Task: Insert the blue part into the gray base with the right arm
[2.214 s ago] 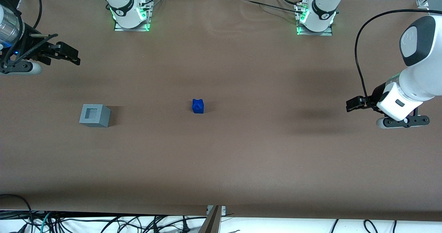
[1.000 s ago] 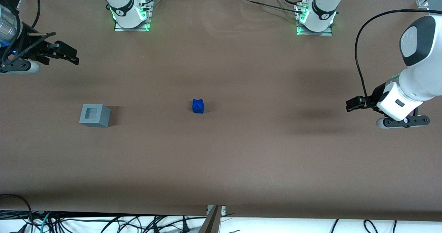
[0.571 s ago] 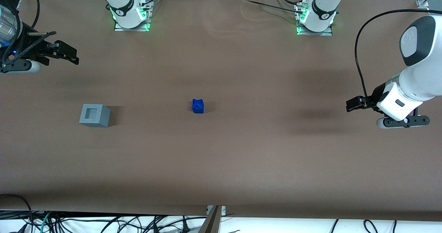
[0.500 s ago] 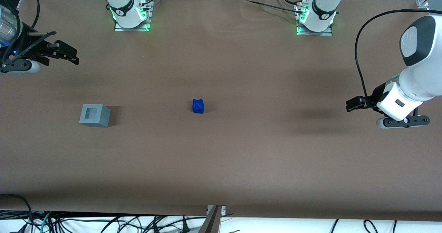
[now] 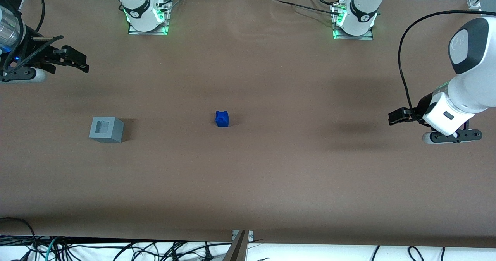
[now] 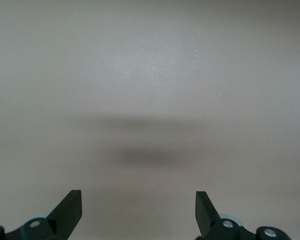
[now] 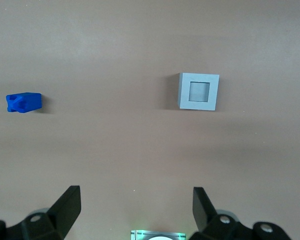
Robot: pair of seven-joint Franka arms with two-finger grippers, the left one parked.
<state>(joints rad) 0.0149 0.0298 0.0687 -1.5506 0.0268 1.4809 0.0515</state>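
My right arm's black two-finger gripper (image 5: 79,61) hangs above the working arm's end of the brown counter (image 5: 271,176), farther from the front camera than both parts and well apart from them. In the wrist view its fingers (image 7: 67,205) stand spread wide with nothing between them — only bare counter shows in the gap. The white right arm (image 5: 7,32) with its small blue wrist light reaches in from the counter's edge.

Nearest to the gripper I see the light-gray plastic cube, the gray base (image 5: 106,129), sitting flat on the counter. The square recess in its top face opens upward, and I see nothing lying in it; from the wrist camera (image 7: 198,91) the recess floor looks a slightly darker gray than the rim.

Farther along, toward the parked arm's end and near the middle of the counter, sits the small bright-blue plastic block, the blue part (image 5: 222,119). It is smaller than the cube and well apart from it. From the wrist camera (image 7: 24,102) it looks elongated, with one end notched and bumpy — the end turned away from the gray base.
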